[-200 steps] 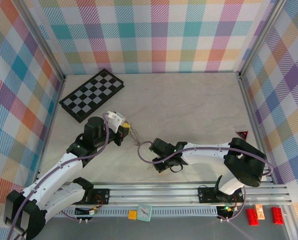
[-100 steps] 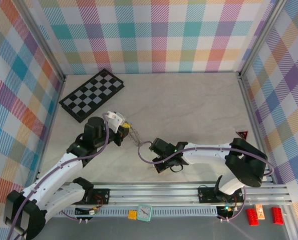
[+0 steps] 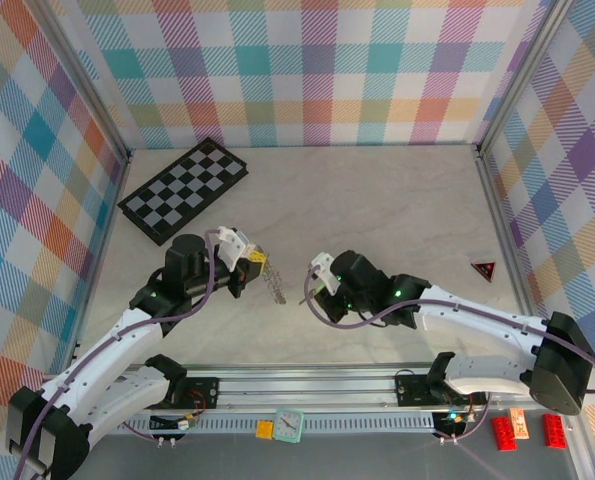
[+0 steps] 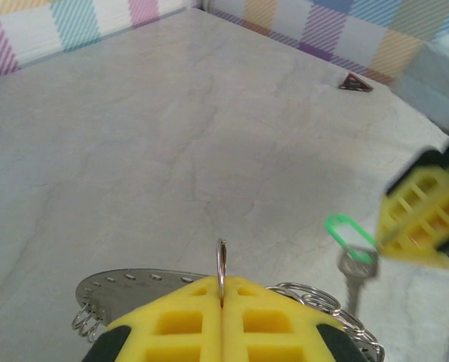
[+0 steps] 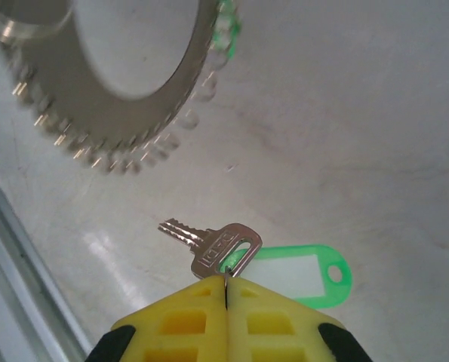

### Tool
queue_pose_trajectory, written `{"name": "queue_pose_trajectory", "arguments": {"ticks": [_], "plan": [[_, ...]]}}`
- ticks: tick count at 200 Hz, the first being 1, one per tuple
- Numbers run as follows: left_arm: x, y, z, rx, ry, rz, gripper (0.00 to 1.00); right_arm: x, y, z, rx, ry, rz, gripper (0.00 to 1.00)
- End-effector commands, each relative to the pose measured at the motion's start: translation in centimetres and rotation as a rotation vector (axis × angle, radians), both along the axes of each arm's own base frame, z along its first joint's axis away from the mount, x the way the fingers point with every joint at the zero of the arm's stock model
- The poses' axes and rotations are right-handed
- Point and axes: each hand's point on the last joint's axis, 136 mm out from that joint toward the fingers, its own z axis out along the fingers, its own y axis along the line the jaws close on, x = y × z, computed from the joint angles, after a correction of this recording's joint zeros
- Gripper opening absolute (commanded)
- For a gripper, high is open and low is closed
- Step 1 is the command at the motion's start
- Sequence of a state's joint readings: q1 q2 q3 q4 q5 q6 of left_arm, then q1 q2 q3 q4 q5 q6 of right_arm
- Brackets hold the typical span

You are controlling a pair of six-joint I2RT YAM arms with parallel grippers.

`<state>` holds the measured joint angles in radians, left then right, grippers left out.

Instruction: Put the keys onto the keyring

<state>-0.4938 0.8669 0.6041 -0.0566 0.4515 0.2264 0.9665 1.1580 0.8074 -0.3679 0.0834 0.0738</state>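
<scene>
Your left tool [image 4: 222, 292] is clamping shut on the keyring [image 4: 126, 283]. Beside the keyring, your right tool [image 5: 226, 286] is pinching a key [image 5: 213, 245].

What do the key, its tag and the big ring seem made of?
Key: bright silvery metal, glints. Tag: glossy green plastic, probably, with a white paper-like insert. Keyring: dull grey metal plate, apparently, its rim hung with small shiny wire loops.
</scene>
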Motion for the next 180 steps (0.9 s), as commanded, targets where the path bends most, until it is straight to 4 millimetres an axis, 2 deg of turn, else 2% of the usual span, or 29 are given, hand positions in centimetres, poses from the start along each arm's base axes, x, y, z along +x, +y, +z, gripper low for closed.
{"name": "queue_pose_trajectory", "arguments": {"ticks": [1,30,70,93,123,151,180], "plan": [[-1.6,-1.6,2.2,-0.011,-0.068,-0.129,0.00,0.8,0.3,3.3,0.015,-0.104,0.110,0.00],[-3.3,-2.9,1.1,0.035,-0.070,-0.238,0.00,0.6,0.9,4.2,-0.011,-0.183,0.260,0.00],[-4.8,-4.4,-1.0,0.093,-0.047,-0.330,0.00,-0.4,1.3,3.0,-0.045,-0.222,0.402,0.00],[-4.9,-5.0,-2.0,0.114,-0.025,-0.338,0.00,-1.1,2.0,2.6,-0.001,-0.219,0.444,0.00],[-5.1,-6.0,-2.5,0.085,0.004,-0.370,0.00,-0.5,2.9,2.2,0.032,-0.208,0.415,0.00],[-4.8,-6.3,-3.4,0.097,0.023,-0.366,0.00,-0.9,4.1,3.2,0.133,-0.180,0.411,0.00],[-4.5,-6.5,-3.5,0.092,0.027,-0.361,0.00,-2.3,5.0,4.2,0.250,-0.138,0.446,0.00]]}}
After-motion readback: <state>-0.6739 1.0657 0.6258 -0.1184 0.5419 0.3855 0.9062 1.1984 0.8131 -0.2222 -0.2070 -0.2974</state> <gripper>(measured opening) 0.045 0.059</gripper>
